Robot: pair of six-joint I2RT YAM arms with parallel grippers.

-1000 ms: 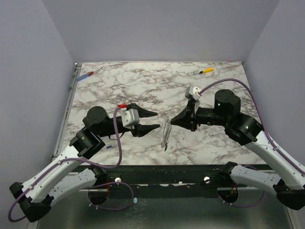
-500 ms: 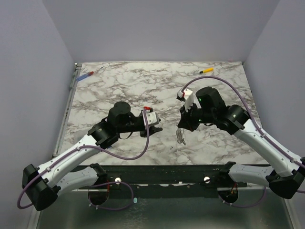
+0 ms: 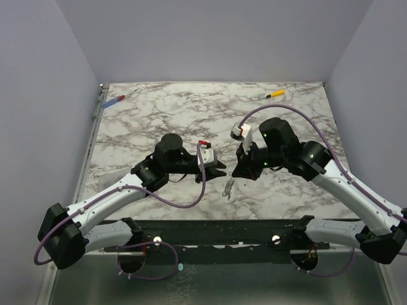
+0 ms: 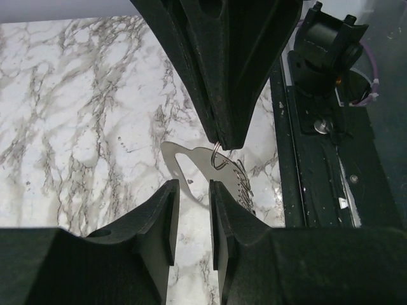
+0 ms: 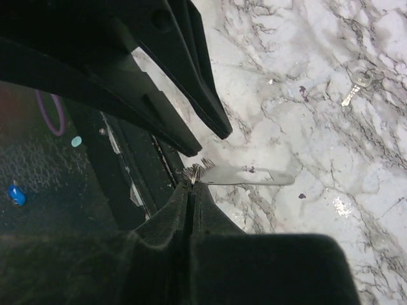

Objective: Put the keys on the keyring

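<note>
My right gripper (image 3: 234,173) is shut on the keyring (image 5: 194,175), a thin loop pinched at its tips, which also shows in the left wrist view (image 4: 218,154). The keys (image 3: 227,187) hang from the keyring well above the table: a flat silver piece (image 4: 188,166) with holes and a short chain (image 4: 245,182). My left gripper (image 3: 220,171) faces the right one from the left, its jaws a narrow gap apart. Its fingertips (image 4: 170,190) sit just left of the keyring, without gripping it.
A single small key (image 5: 355,83) lies on the marble further off. The blue-and-red tool (image 3: 119,98) lies at the far left corner and the yellow-handled tool (image 3: 275,94) at the far right. The black front rail (image 4: 331,159) runs close by the grippers.
The right gripper came down with the keys, still shut on the ring. The left arm swung right until its tips were just short of the keyring.
</note>
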